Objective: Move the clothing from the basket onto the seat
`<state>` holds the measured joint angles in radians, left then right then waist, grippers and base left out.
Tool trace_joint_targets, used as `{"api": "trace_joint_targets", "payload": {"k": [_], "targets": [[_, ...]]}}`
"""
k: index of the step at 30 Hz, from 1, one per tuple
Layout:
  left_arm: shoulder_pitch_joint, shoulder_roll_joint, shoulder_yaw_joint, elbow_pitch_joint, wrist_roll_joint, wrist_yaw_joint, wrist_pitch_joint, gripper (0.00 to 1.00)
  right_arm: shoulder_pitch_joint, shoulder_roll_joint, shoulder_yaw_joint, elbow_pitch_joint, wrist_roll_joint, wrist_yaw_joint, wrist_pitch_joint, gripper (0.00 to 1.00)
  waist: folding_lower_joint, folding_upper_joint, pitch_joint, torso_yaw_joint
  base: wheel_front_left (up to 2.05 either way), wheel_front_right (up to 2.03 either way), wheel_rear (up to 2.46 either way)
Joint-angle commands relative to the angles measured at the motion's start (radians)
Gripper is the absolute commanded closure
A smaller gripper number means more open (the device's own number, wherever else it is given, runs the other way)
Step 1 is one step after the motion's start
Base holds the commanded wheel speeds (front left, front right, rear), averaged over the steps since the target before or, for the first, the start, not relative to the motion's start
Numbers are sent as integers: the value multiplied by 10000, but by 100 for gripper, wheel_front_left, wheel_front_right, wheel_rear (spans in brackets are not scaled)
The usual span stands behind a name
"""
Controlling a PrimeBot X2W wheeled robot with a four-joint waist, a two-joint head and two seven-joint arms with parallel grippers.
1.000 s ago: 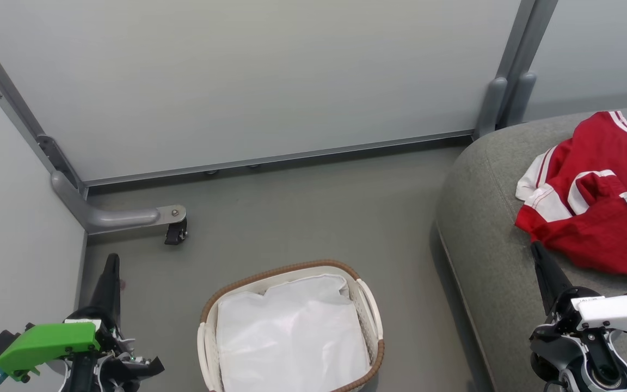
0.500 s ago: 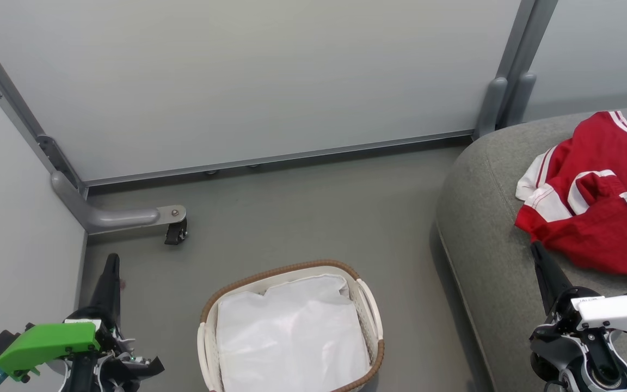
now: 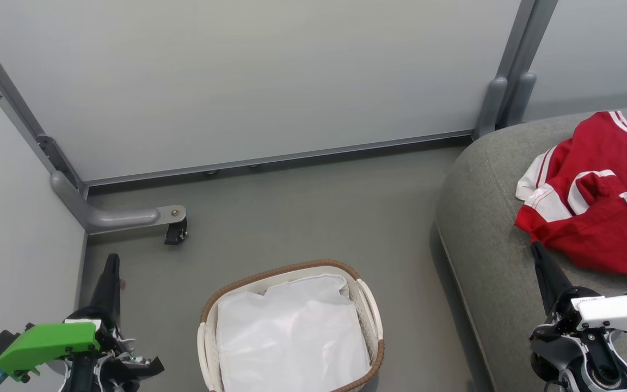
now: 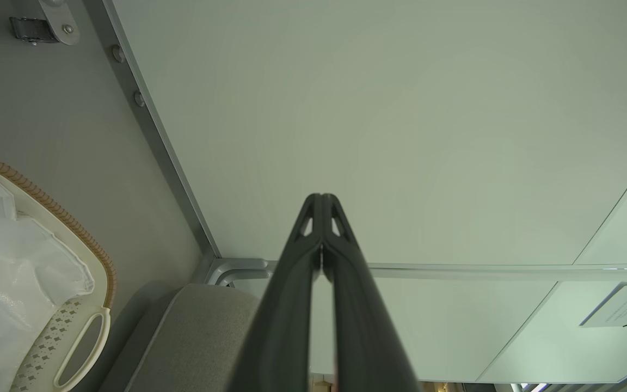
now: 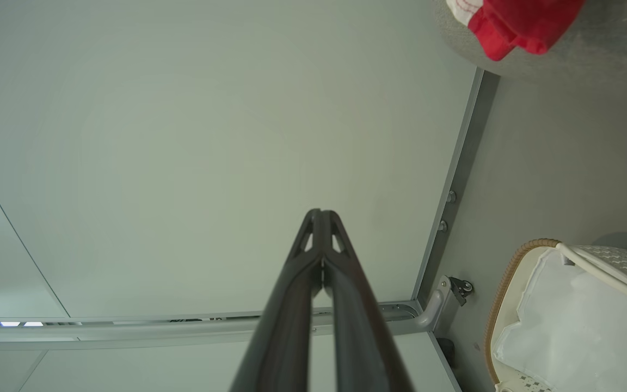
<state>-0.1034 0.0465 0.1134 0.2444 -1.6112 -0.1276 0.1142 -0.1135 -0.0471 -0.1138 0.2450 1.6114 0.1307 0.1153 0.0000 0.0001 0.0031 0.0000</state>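
1. The left tool (image 3: 111,258) has its two dark fingers pressed together tip to tip and grips nothing. It points forward over the grey floor (image 3: 302,212), close to the pale wall panel (image 3: 14,228) on its left.
2. The right tool (image 3: 535,247) is likewise closed on nothing, over the near part of the seat (image 3: 482,228).
3. The clothing (image 3: 596,201), a rumpled red heap with white stripes, lies on the seat just ahead and to the right of the right tool's tip.
4. The basket (image 3: 270,275) stands on the floor between the two tools, to the right of the left tool. Its white liner (image 3: 292,332) is exposed inside.
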Motion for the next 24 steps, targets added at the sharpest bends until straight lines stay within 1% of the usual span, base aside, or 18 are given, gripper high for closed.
{"api": "trace_joint_targets", "payload": {"k": [1, 24], "targets": [[-105, 70, 22, -16, -35, -61, 34, 100, 105, -60, -21, -31, 32, 0, 11, 100, 0, -1, 0, 0, 0, 0, 0], [-105, 70, 22, -17, -35, -62, 33, 100, 105, -60, -21, -31, 32, 0, 11, 100, 0, -1, 0, 0, 0, 0, 0]]}}
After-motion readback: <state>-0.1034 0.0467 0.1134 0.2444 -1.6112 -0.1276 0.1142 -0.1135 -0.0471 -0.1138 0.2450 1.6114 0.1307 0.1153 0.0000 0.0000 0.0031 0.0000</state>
